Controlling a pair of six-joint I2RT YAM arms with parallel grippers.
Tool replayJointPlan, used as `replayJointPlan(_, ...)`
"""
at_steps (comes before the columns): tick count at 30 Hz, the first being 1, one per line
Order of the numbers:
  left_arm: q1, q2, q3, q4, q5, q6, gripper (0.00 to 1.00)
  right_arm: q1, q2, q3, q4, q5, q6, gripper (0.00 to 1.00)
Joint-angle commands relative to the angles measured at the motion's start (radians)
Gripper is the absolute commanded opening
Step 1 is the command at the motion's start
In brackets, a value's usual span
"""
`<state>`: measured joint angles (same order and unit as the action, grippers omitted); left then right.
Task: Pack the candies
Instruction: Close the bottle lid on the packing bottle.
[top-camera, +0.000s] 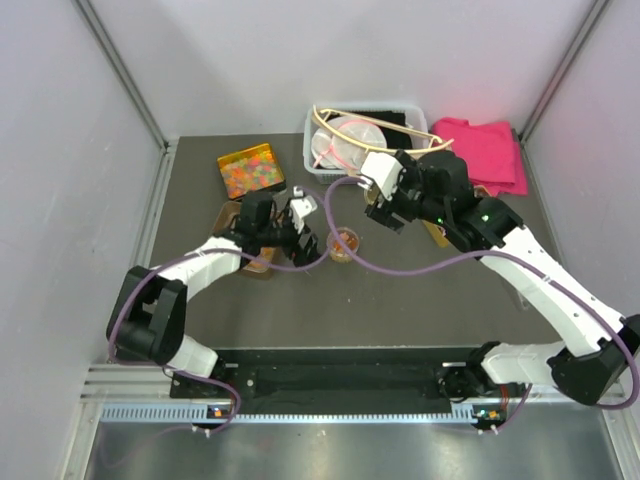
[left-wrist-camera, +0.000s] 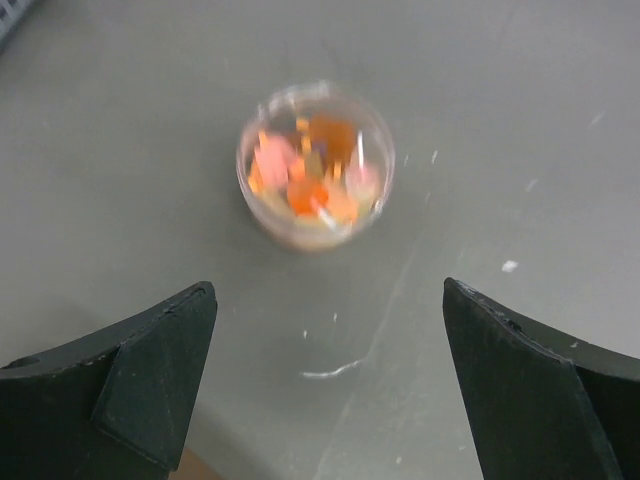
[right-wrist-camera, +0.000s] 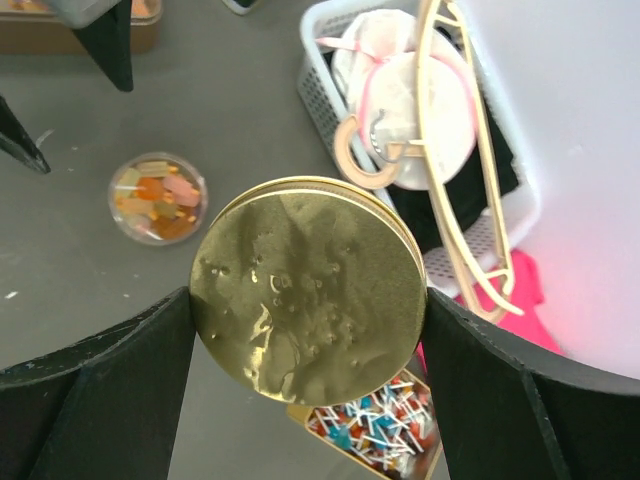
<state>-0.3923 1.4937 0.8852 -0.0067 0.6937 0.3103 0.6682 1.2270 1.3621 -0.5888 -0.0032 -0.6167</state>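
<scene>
The jar (left-wrist-camera: 315, 165) stood upright and uncovered on the bench (top-camera: 400, 300), partly filled with candies (left-wrist-camera: 305, 185) in orange, pink and pale tints. The left pincer (left-wrist-camera: 327, 310) hung just to the left of the jar, spread wide with nothing between its fingers and clear of the glass. The right pincer (right-wrist-camera: 310, 300) hovered to the jar's right and a little behind it, gripping a round gold lid (right-wrist-camera: 310, 290) by its edges, flat face toward the wrist camera. A tray (top-camera: 224, 172) with more candies lay behind the jar to its left. A white basket (right-wrist-camera: 325, 95) sat behind the jar, near the back wall, and a pink cloth (top-camera: 485, 150) lay further right of it. Wrapped sweets (right-wrist-camera: 375, 425) showed below the lid, right of the jar.
</scene>
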Motion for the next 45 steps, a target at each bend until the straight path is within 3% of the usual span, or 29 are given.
replayJointPlan(1, -0.008, -0.078, -0.152, 0.266, -0.026, 0.141, 0.99, -0.030, 0.029, 0.077, -0.025, -0.083, 0.051, 0.82)
replayJointPlan(7, -0.025, -0.041, -0.293, 0.560, -0.034, 0.144, 0.99, -0.058, 0.068, 0.089, -0.039, -0.115, 0.071, 0.82)
replayJointPlan(16, -0.043, 0.095, -0.264, 0.659, -0.042, 0.005, 0.99, -0.085, 0.129, 0.129, -0.082, -0.161, 0.098, 0.84)
replayJointPlan(20, -0.059, 0.154, -0.318, 0.873, -0.065, -0.104, 0.99, -0.090, 0.141, 0.144, -0.088, -0.175, 0.106, 0.84)
replayJointPlan(25, -0.072, 0.217, -0.340, 1.029, -0.092, -0.256, 0.99, -0.091, 0.163, 0.149, -0.088, -0.173, 0.107, 0.84)
replayJointPlan(38, -0.125, 0.493, -0.443, 1.556, -0.167, -0.307, 0.99, -0.096, 0.180, 0.109, -0.075, -0.205, 0.132, 0.85)
replayJointPlan(45, -0.181, 0.481, -0.407, 1.446, -0.322, -0.295, 0.99, -0.101, 0.224, 0.107, -0.068, -0.233, 0.153, 0.85)
